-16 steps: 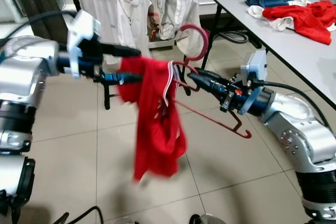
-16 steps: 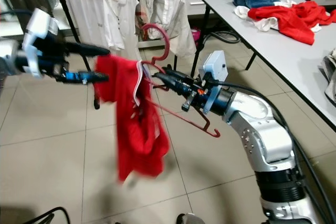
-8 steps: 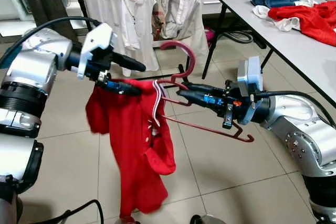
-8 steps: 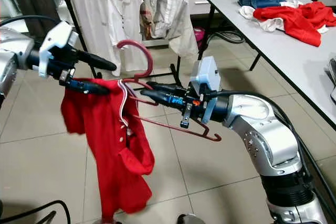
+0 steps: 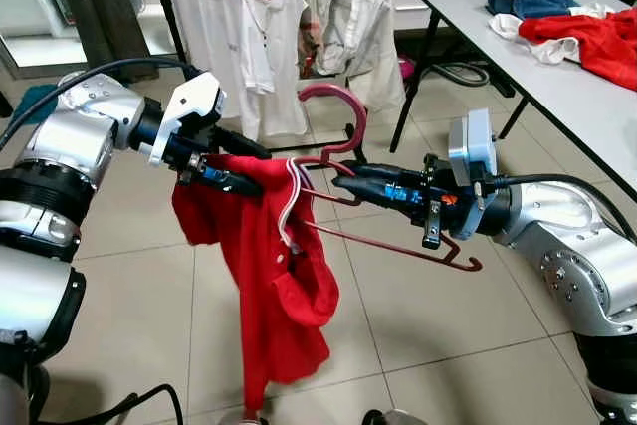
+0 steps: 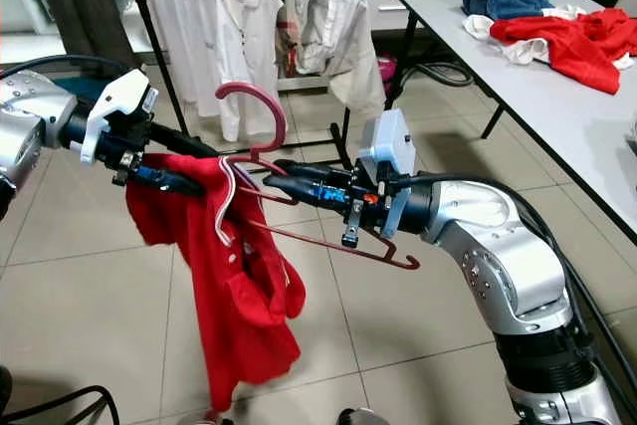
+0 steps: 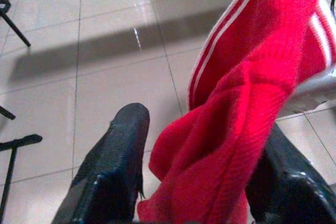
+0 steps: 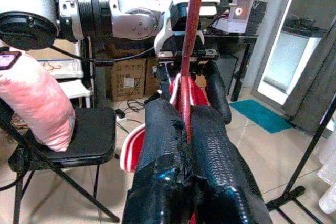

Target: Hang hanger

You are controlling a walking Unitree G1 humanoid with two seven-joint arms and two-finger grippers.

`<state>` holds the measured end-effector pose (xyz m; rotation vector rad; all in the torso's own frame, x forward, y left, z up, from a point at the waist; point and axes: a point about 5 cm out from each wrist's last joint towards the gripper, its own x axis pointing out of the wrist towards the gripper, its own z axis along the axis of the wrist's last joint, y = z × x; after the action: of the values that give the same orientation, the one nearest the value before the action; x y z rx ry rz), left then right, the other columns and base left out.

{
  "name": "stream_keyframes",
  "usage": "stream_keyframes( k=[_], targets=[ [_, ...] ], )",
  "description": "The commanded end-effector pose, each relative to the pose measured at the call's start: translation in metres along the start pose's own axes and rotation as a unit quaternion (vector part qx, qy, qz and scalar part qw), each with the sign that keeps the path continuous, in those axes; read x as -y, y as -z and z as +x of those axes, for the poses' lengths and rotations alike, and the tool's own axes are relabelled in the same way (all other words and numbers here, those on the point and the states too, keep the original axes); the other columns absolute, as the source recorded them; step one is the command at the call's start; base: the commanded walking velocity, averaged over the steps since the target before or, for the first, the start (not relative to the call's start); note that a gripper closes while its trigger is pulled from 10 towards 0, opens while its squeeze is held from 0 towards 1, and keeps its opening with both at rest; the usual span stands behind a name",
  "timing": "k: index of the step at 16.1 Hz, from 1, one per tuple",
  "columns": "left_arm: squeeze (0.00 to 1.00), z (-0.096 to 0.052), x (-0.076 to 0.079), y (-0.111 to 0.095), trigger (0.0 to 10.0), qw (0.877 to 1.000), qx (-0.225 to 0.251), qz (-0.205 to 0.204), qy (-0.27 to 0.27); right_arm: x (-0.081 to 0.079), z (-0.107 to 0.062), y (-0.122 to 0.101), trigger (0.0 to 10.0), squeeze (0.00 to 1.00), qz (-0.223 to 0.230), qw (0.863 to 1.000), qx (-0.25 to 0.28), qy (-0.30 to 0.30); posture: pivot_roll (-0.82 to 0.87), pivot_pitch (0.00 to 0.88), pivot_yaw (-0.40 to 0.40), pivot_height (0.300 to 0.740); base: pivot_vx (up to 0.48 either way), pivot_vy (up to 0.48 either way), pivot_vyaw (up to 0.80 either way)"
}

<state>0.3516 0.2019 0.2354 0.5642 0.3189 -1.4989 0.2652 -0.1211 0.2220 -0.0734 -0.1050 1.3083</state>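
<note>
Meanwhile, right pincer [image 5: 338, 182] clamps red hanger [image 5: 343, 106]; left pincer [image 5: 261, 168] is open around its red shirt [image 5: 269, 276].

Tiled floor [image 5: 129, 286], grey table [image 5: 557, 57]

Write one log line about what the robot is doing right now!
right gripper: shut on red hanger | left gripper: open around red shirt | shirt: half on hanger, off floor | clothes rack: behind
</note>
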Motion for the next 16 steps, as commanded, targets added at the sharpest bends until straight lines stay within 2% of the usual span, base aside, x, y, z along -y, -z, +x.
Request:
stream_keyframes(
  k=[1, 6, 11, 16],
  targets=[
    [0.0, -0.001, -0.002, -0.003, 0.0, 1.0, -0.013, 0.009, 0.004, -0.006, 0.001, -0.009, 10.0, 0.0, -0.014, 1.0, 0.014, -0.02, -0.08, 0.0, 0.025, 0.74, 0.0, 0.0, 0.0],
    [0.0, -0.001, 0.0, 0.0, 0.0, 1.0, -0.011, 0.01, 0.009, -0.006, 0.001, -0.009, 10.0, 0.0, -0.015, 1.0, 0.012, -0.024, -0.08, 0.0, 0.022, 0.74, 0.0, 0.0, 0.0],
    [0.0, 0.003, 0.001, -0.016, 0.0, 0.999, 0.01, 0.025, 0.028, -0.006, 0.002, -0.009, 10.0, 0.0, -0.015, 0.999, 0.012, -0.026, -0.08, 0.0, 0.016, 0.74, 0.0, 0.0, 0.0],
    [0.0, 0.003, 0.001, -0.023, 0.0, 0.999, 0.014, 0.023, 0.036, -0.005, 0.002, -0.009, 10.0, 0.0, -0.014, 0.999, 0.012, -0.026, -0.08, 0.0, 0.018, 0.74, 0.0, 0.0, 0.0]
  ],
)
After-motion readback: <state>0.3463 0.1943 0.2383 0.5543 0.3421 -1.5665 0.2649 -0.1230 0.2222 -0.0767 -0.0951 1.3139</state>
